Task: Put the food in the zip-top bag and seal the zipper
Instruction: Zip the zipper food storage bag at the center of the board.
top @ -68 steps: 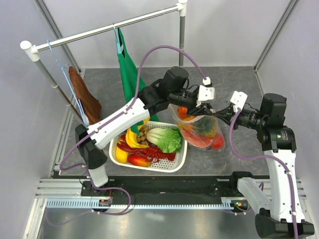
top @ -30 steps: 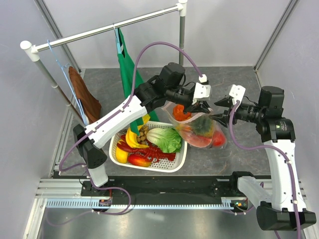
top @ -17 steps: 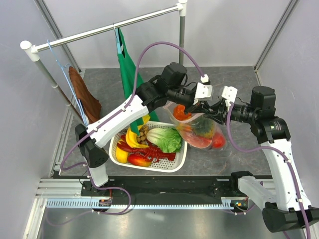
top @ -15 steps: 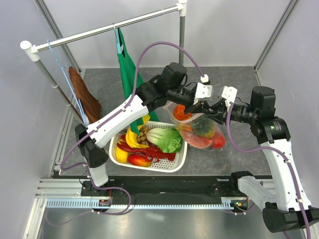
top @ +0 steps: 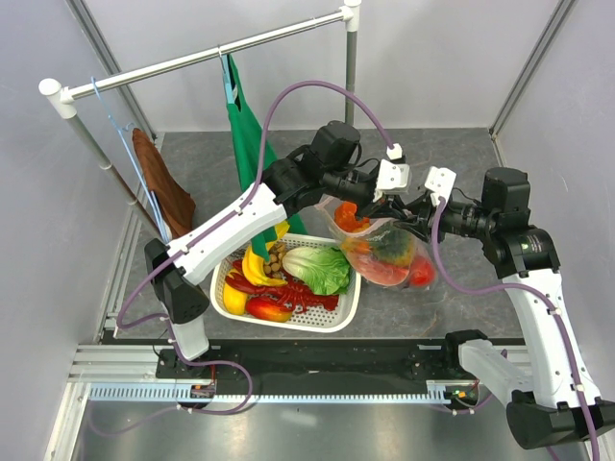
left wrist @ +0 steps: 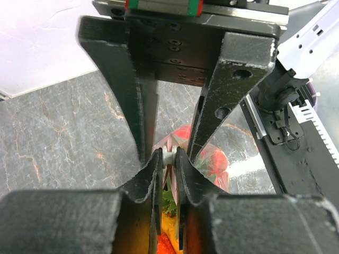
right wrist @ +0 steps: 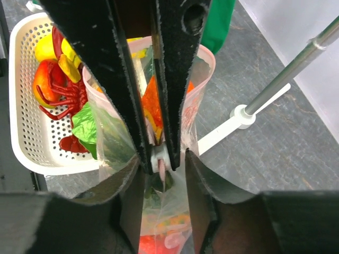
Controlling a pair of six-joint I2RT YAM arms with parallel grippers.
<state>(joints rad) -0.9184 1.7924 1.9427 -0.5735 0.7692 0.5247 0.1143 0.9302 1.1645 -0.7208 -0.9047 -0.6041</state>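
Observation:
The zip-top bag (top: 389,252) hangs right of the basket, with red, orange and green food inside. My left gripper (top: 388,205) is shut on a small white slider (left wrist: 168,157) on the zipper at the bag's mouth. My right gripper (top: 409,215) faces it from the right. Its jaws are open and straddle the left fingertips and the pink zipper strip (right wrist: 161,171). In the right wrist view the slider (right wrist: 160,156) sits between my open jaws (right wrist: 162,157), with the bag (right wrist: 175,211) hanging below. More food lies in the basket: lettuce (top: 318,269) and bananas (top: 254,270).
The white perforated basket (top: 288,324) stands left of the bag. A white clothes rail (top: 207,56) spans the back with a green garment (top: 245,130) and a brown cloth (top: 165,187) hanging from it. The rail's post base (right wrist: 244,112) stands behind the bag.
My right gripper has moved left along the bag's mouth until it meets the left gripper. The left gripper has kept its hold and barely moved.

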